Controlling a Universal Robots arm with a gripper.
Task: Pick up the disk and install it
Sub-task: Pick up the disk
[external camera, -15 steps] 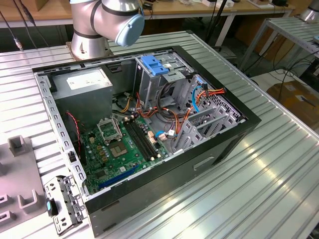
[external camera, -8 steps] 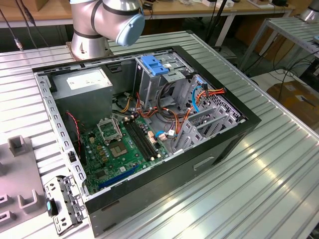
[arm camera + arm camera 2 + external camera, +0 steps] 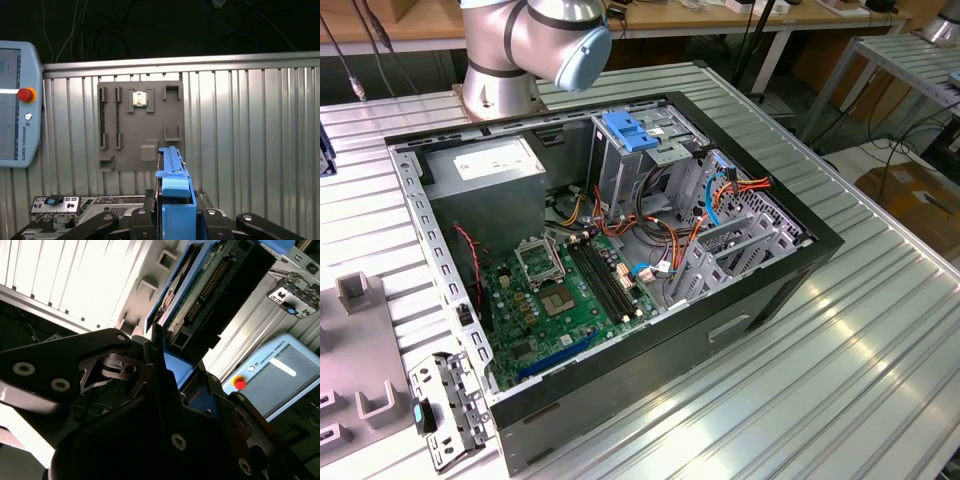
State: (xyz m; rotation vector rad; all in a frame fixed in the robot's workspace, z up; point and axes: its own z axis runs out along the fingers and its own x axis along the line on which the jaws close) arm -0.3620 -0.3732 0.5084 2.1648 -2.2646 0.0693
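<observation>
We find the gripper (image 3: 175, 216) closed narrow on the disk (image 3: 170, 165), which it holds on edge (blue rail facing the first wrist view). The gripped end is hidden. The second wrist view exposes the circuit board (image 3: 205, 272). In the exterior view, the arm base (image 3: 500, 80) stands at 11 o'clock of the open computer case (image 3: 760, 290).

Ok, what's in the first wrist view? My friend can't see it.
The gripper holds the blue-railed disk on edge over a ribbed metal table. Beyond lie a grey holder plate carrying a small chip, and a teach pendant with a red button.
</observation>
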